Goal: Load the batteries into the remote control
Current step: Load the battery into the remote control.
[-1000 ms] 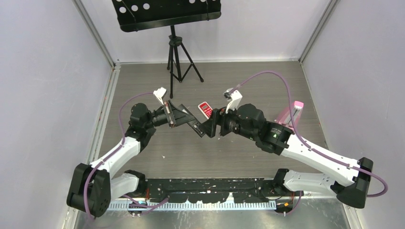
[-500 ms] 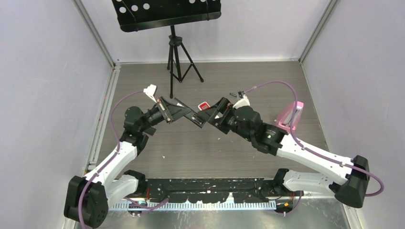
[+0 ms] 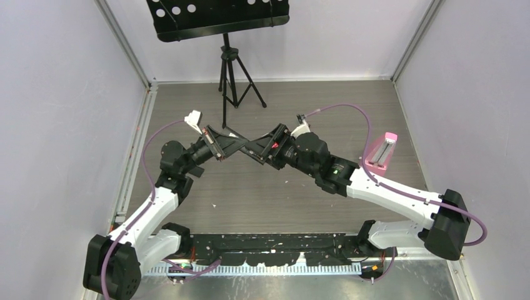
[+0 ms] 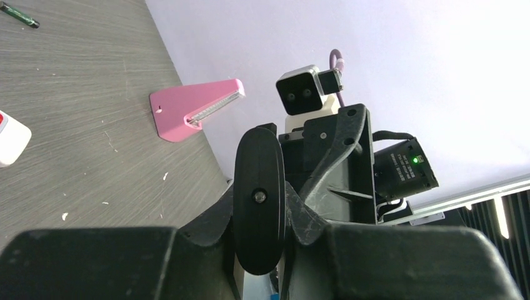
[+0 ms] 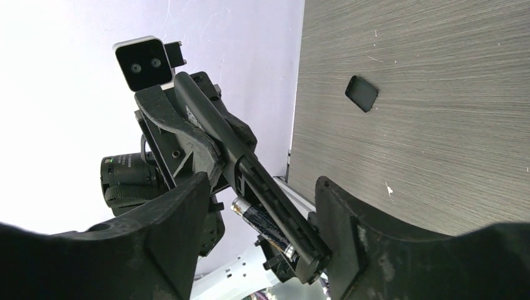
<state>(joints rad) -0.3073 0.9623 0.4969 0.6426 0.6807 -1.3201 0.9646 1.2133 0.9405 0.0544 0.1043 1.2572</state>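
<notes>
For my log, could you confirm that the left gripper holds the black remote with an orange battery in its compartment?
Not quite: the battery is dark with a silvery end, not orange, as the right wrist view shows. The left gripper holds the black remote.

Both arms outstretched, left end effector (image 4: 256,231) closed, right end effector (image 5: 259,190) wide, tip to tip

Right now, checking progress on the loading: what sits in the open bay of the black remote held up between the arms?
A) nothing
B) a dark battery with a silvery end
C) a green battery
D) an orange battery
B: the right wrist view shows a dark battery lying in the bay of the black remote.
</notes>
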